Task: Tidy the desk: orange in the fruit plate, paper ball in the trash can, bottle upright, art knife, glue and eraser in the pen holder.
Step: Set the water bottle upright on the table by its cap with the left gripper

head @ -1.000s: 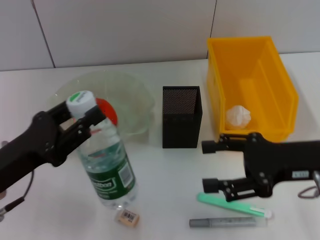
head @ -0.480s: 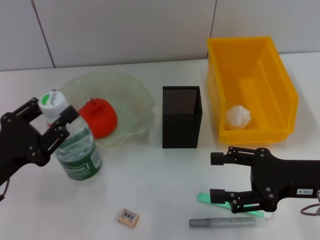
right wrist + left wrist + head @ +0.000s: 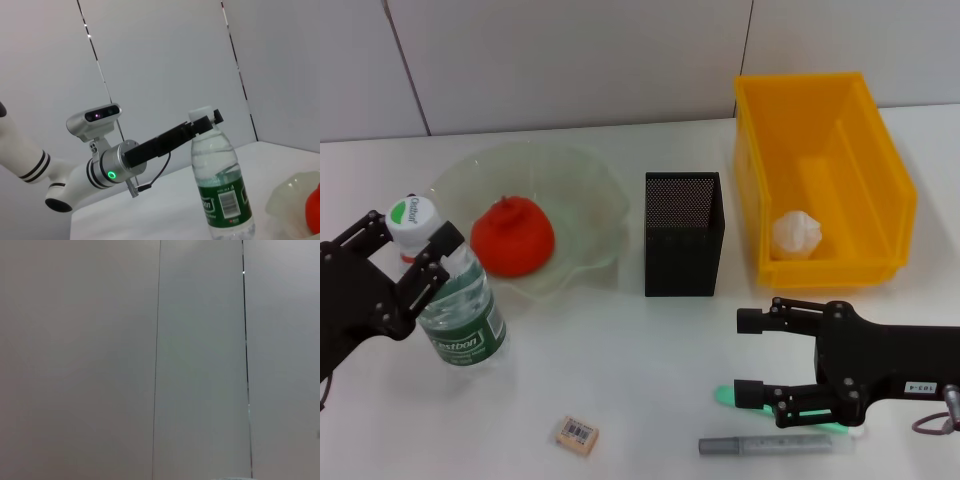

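The clear bottle (image 3: 458, 315) with the dark green label stands upright on the desk at the left, in front of the fruit plate (image 3: 605, 195). My left gripper (image 3: 412, 248) is shut on its neck just under the white cap, as the right wrist view confirms on the bottle (image 3: 222, 195). The orange (image 3: 512, 236) lies in the plate. The paper ball (image 3: 796, 233) sits inside the yellow trash can (image 3: 880, 170). My right gripper (image 3: 750, 357) is open low over a slim green stick (image 3: 725, 397); a grey stick (image 3: 765, 445) lies just in front. Which is art knife or glue I cannot tell. The eraser (image 3: 577, 435) lies near the front edge.
The black mesh pen holder (image 3: 683, 233) stands mid-desk between plate and trash can. The left wrist view shows only the pale wall. The right wrist view also shows the fruit plate (image 3: 290, 200) beside the bottle.
The left gripper carried the bottle from a lifted, leaning pose near the middle out to the left and set it upright. The right gripper sank slightly over the green stick.
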Action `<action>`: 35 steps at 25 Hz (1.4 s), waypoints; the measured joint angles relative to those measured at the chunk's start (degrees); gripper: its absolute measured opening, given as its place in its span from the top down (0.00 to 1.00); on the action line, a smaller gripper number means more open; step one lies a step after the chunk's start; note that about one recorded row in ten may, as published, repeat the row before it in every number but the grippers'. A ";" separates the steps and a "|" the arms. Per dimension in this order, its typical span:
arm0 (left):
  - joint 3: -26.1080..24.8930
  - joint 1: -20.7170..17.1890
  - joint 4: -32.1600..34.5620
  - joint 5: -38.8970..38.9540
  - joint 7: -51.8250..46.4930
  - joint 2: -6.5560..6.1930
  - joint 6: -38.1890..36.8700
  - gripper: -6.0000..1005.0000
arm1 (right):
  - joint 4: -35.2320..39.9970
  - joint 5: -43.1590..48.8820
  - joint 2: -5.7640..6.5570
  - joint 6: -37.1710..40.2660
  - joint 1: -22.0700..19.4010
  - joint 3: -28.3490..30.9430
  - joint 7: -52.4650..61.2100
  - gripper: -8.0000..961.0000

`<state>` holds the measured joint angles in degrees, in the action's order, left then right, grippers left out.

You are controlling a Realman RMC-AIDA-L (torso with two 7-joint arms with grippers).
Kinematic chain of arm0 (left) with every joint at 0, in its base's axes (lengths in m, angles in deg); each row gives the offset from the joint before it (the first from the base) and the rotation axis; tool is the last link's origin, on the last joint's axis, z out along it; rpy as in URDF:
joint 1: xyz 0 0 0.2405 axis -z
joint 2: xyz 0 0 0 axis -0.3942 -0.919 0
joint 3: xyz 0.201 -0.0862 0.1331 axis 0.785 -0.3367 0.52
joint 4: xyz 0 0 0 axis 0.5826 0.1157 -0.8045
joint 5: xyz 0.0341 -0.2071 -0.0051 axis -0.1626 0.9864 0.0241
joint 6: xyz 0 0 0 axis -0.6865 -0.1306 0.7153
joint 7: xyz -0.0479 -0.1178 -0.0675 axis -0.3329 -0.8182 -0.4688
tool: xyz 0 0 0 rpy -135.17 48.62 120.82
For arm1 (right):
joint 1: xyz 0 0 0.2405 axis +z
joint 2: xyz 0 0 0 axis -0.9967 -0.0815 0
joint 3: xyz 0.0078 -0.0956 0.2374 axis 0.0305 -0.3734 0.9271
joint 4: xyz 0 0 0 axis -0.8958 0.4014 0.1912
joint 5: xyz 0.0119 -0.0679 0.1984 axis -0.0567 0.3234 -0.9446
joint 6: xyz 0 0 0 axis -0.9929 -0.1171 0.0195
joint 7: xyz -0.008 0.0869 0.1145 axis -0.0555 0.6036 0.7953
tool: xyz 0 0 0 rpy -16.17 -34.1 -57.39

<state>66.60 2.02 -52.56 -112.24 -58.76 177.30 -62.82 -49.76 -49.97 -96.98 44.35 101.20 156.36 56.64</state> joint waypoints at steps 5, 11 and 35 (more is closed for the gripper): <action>0.16 0.13 -1.96 -0.20 3.07 0.00 1.84 0.56 | 0.12 0.00 -0.04 -0.20 0.03 -0.02 -0.05 0.13; 0.16 0.06 -4.00 0.00 7.19 0.02 5.05 0.56 | 0.63 0.00 -0.06 -0.24 0.03 -0.09 -0.08 0.13; -0.10 -1.22 -5.24 0.02 10.90 0.01 8.49 0.54 | 0.76 0.00 0.15 -0.24 0.37 -0.24 -0.52 0.13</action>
<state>66.49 0.80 -57.80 -112.23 -47.86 177.31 -54.33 -49.00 -49.96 -96.83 44.11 101.58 156.12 56.12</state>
